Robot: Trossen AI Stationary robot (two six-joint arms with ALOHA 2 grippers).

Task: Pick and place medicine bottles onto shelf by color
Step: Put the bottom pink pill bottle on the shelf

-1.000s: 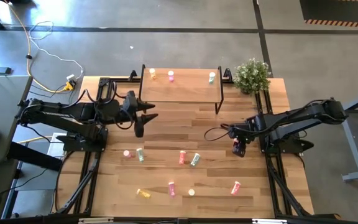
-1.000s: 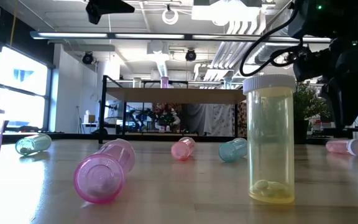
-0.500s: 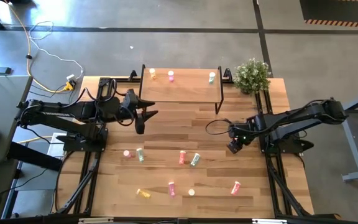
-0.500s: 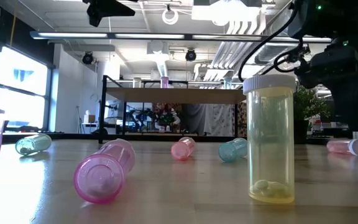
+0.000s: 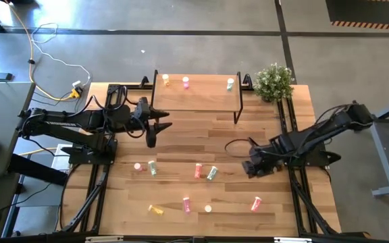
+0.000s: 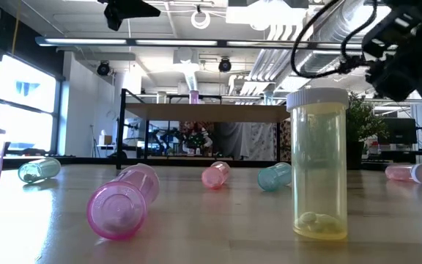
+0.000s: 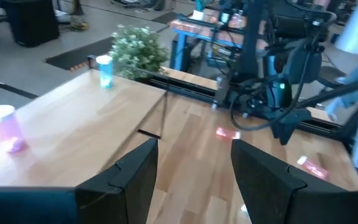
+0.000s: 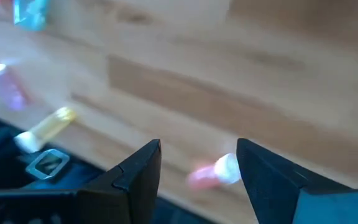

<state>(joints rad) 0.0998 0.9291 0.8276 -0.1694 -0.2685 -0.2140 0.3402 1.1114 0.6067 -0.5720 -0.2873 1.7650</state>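
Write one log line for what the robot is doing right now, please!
right gripper: open, empty, above table near lying pink bottle | left gripper: open, empty, beside shelf | shelf: three bottles standing

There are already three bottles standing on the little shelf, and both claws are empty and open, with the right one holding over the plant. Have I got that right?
Not quite. In the high view the right gripper is over the table, near a pink bottle, not over the plant. Three bottles on the shelf and two open, empty grippers are right.
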